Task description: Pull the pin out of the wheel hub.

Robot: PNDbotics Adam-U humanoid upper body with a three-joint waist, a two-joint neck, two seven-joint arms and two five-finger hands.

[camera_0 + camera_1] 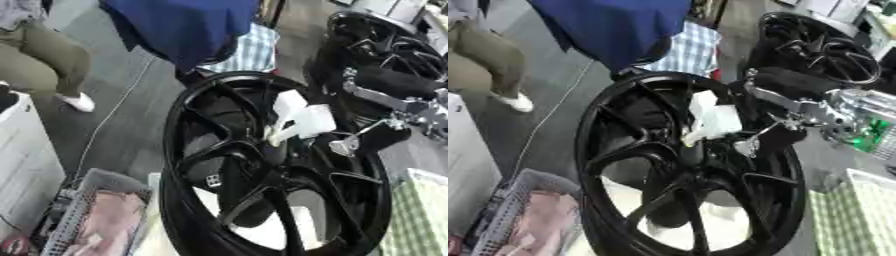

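In the left eye view, the right hand [302, 122] comes in from three o'clock, its silver fingers short of the pin [274, 137] at the centre of the wheel hub [262, 165]; pulling askew could jam it. In the right eye view, glossy black spokes fan outward; no left hand shows.

The right arm [394, 87] comes in from the upper right, black with silver joints, its forearm slanting down and to the left. The right hand [350, 145] hangs at its lower end, a thin silver finger [765, 131] stretched out straight below the wrist [798, 107]. The other fingers are hard to make out. No left hand shows
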